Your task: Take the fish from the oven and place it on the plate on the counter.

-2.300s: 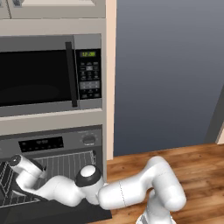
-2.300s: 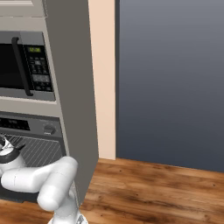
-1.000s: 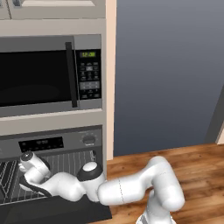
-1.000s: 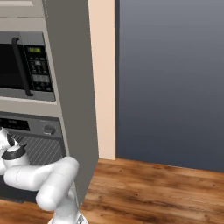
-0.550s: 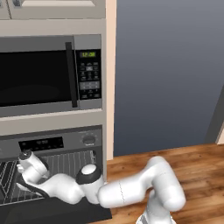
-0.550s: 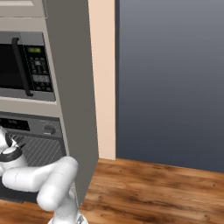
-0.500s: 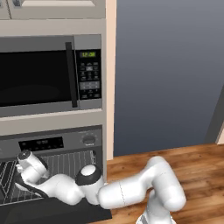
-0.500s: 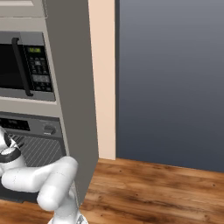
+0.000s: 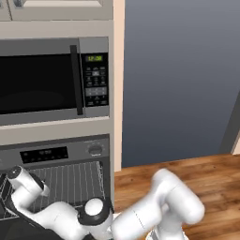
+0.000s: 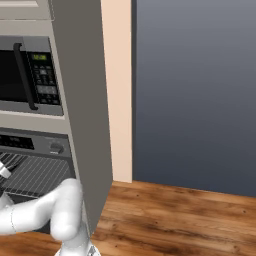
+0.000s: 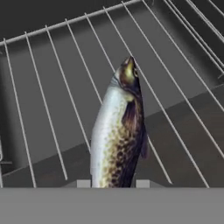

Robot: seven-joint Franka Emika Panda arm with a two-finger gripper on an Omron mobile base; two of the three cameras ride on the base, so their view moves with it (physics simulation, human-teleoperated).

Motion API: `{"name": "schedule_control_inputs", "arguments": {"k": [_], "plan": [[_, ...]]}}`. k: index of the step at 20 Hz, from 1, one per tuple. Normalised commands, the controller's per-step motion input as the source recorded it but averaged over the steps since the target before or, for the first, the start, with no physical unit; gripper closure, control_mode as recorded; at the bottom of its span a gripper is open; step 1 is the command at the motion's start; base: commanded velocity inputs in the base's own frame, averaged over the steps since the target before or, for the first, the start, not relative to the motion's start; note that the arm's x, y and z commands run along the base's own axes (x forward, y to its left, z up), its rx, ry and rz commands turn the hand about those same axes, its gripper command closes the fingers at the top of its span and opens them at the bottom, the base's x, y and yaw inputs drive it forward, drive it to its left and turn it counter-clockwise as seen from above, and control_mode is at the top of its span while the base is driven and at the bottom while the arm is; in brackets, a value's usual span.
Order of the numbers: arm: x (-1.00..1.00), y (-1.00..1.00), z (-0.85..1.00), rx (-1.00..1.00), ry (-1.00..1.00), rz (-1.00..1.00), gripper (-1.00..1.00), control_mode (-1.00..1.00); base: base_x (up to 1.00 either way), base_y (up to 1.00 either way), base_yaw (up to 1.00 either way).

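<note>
The fish (image 11: 116,144), silvery with a speckled brown back, lies lengthwise along the hand view over the wire rack (image 11: 52,87) of the oven (image 9: 56,153). Its tail end sits between the two fingertips of my gripper (image 11: 113,184), which is shut on it; its head points away from the hand. In the left base view my arm reaches low and left into the open oven cavity, with the wrist (image 9: 19,177) above the rack (image 9: 70,180). The oven's panel (image 10: 30,144) and rack also appear at the left of the right base view. The plate and the counter are out of view.
A microwave (image 9: 47,79) with a keypad sits right above the oven. A beige cabinet side (image 10: 85,115) stands close to the right of the oven opening. A wooden floor (image 10: 175,215) and a grey-blue wall (image 10: 195,90) lie to the right.
The jaws have closed onto the fish. The hand has shifted a little to the left inside the oven.
</note>
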Motion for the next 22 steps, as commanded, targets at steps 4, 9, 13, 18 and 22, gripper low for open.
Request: {"name": "schedule_control_inputs", "arguments": {"k": [4,9,13,18,22], "plan": [[-1.00,-0.80,0.35,0.12,-0.06,0.00,1.00,-1.00,0.00,0.00,0.00],[-0.68,-0.95,0.72,0.13,0.00,0.01,1.00,-1.00,0.00,0.00,0.00],[-0.24,-1.00,0.81,0.11,0.02,0.07,1.00,-1.00,0.00,0.00,0.00],[0.00,-0.96,0.88,0.03,0.10,0.21,1.00,-1.00,0.00,0.00,0.00],[0.00,-0.82,0.97,0.02,0.06,0.23,1.00,-1.00,0.00,0.00,0.00]]}}
